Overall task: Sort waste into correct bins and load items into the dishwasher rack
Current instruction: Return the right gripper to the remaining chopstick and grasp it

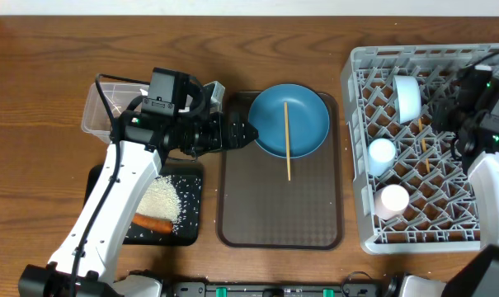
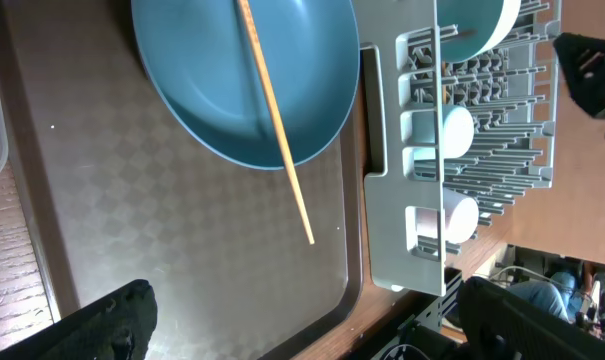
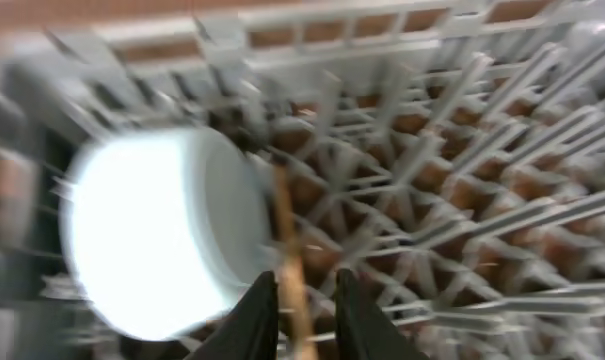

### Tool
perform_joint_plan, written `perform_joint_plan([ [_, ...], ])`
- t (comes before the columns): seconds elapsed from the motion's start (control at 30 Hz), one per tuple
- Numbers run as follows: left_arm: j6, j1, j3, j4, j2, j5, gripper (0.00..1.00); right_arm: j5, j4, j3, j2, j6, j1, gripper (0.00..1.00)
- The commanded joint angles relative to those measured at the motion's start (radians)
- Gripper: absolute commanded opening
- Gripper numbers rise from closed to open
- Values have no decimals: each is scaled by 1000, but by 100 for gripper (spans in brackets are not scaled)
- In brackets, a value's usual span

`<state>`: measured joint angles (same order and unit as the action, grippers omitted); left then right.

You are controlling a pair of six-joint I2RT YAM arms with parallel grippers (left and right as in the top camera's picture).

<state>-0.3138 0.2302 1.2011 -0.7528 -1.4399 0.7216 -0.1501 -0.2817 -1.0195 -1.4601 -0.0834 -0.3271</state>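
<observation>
Chopstick (image 1: 287,139) lies across the plate (image 1: 308,114) in the middle of the overhead frame. Its long axis runs top to bottom, and its lower end passes over the plate's rim onto the brown tray (image 1: 278,216). The left gripper (image 1: 247,134) sits just left of the plate's rim, level with the upper half of the stick, its jaws spread wide and holding nothing. The stick therefore lies to the right of those jaws and crosswise to their reach. My guess is that the jaws will need to come over the plate and straddle the stick across its width. The left arm is much the nearer; the right arm is at the far right of the frame, over the rack (image 1: 360,82).

The second chopstick (image 3: 285,235) shows between the tips of the right gripper (image 3: 302,292) in the blurred wrist view, lying in the rack below. The fingers are clear of it.

Counted:
- Two chopsticks, one on the plate and one at the rack.
- One plate.
- One bowl (image 1: 408,97) and two cups (image 1: 382,155) (image 1: 393,200), all in the rack.
- One carrot (image 1: 152,223) and one patch of rice (image 1: 162,198), both in the black tray (image 1: 193,216) at lower left.
- One clear tub (image 1: 101,107) at upper left.
</observation>
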Motion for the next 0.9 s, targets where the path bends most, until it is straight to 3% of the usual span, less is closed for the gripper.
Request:
perform_joint_plan([
  [0.0, 10, -3, 6, -2, 10, -9, 98, -146, -29, -7, 82, 259, 36, 20],
  [0.33, 10, -3, 6, -1, 10, -9, 98, -139, -205, -6, 104, 458, 341, 25],
  [0.57, 10, -3, 6, -1, 9, -9, 98, 98, -164, -6, 9, 495, 594, 33],
  [0.87, 10, -3, 6, -1, 9, -9, 98, 150, -6, -6, -211, 497, 768, 37],
])
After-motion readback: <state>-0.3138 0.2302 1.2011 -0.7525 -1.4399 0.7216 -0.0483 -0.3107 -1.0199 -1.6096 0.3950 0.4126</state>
